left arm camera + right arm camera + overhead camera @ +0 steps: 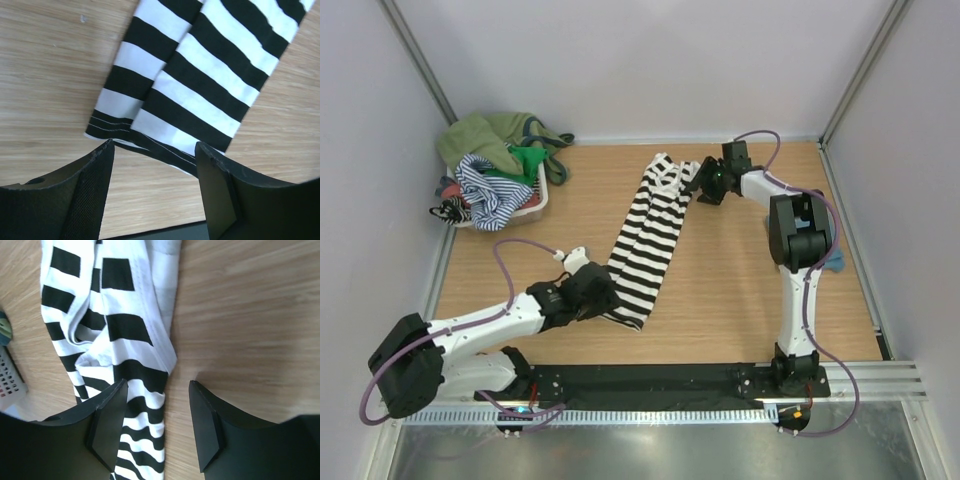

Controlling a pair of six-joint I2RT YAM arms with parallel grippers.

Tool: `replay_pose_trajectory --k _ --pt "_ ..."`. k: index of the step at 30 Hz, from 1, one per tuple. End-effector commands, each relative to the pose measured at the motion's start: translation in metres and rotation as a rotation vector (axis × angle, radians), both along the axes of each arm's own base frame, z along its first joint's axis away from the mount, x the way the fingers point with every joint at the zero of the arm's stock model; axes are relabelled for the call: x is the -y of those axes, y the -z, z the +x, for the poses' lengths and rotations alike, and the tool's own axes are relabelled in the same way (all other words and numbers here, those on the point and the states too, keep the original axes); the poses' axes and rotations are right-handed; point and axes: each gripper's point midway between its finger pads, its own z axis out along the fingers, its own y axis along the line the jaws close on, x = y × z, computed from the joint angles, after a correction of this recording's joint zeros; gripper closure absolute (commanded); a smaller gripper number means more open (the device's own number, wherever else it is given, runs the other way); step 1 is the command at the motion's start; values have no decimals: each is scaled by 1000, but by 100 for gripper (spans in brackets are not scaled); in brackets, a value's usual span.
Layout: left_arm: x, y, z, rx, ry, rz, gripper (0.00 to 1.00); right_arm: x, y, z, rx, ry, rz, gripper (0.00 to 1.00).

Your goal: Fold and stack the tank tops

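- Smooth light-wood table [750, 290] between pale walls [620, 60].
- Soft black-and-white striped tank top [645, 250] lies in a long band at the middle.
- Left gripper [155, 145] and right gripper [157, 383] stand wide at its ends, holding nothing.

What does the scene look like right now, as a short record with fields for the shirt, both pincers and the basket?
Striped tank top: folded into a long narrow strip, lying diagonally on the table
Left pincer: open, over the hem end
Right pincer: open, over the strap end
Basket: far left corner, holding a heap of other tops
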Motion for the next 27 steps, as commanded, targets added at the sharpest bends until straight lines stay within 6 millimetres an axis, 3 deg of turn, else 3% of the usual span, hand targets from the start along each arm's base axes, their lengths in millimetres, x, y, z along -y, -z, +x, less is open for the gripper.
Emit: replay_pose_trajectory --k 1,5,9,12,17,18,19,21,27 --pt "-5 11 0 -32 43 32 34 15 -17 -10 17 18 -93 41" --pt "-5 16 6 -40 48 17 35 13 -16 -18 21 10 -73 44" --pt "-4 28 7 -75 55 26 38 -2 -10 -16 6 -23 5 48" --pt "-4 37 8 -101 68 34 45 -8 -5 -11 -7 -30 37 54" --pt "-5 47 0 -141 78 32 78 -17 1 -3 -11 -40 66 75" --pt "-2 49 -4 -151 76 12 81 -19 12 -4 -35 -42 69 78" --pt "10 47 -7 -157 106 -44 89 -21 11 0 -32 -41 76 88" --pt "18 52 -19 -174 130 -55 92 -22 22 1 -60 -31 85 97" --pt "61 52 -44 -177 160 -112 93 -22 22 18 -38 -4 90 99"
